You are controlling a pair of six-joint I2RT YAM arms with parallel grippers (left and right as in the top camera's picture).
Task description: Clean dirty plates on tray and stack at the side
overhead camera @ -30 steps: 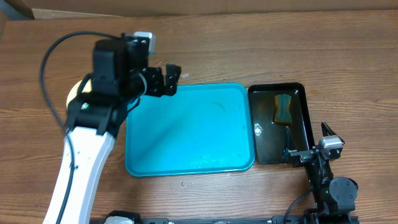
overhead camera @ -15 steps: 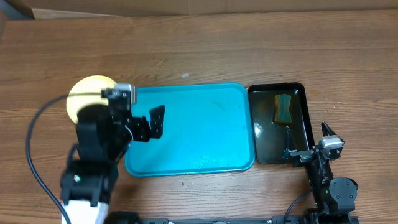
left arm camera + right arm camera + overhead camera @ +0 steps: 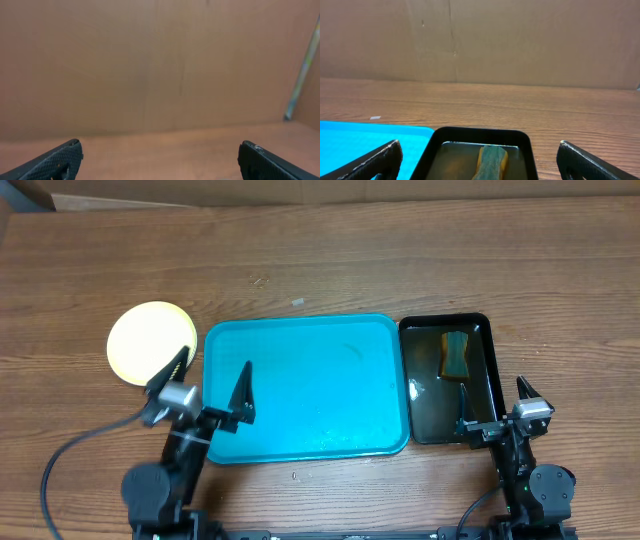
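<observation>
The turquoise tray (image 3: 320, 395) lies mid-table with nothing on it. Left of it, on the wood, rests a pale yellow plate (image 3: 150, 342); whether other plates lie under it I cannot tell. My left gripper (image 3: 207, 385) is drawn back at the near edge, over the tray's front left corner, open and holding nothing. In the left wrist view the gripper (image 3: 160, 162) faces bare wood and a cardboard wall. My right gripper (image 3: 493, 408) stands open at the near right. In its wrist view the gripper (image 3: 480, 162) looks over the tray's corner (image 3: 370, 131).
A black tray (image 3: 484, 375) of murky water stands right of the turquoise one, with a yellow-green sponge (image 3: 456, 353) in it. The black tray (image 3: 480, 134) and the sponge (image 3: 491, 159) also show between the right gripper's fingers. A cardboard wall lines the far edge.
My left arm has pulled back from above the plate toward the near edge, uncovering the pale yellow plate. The right arm has not moved.
</observation>
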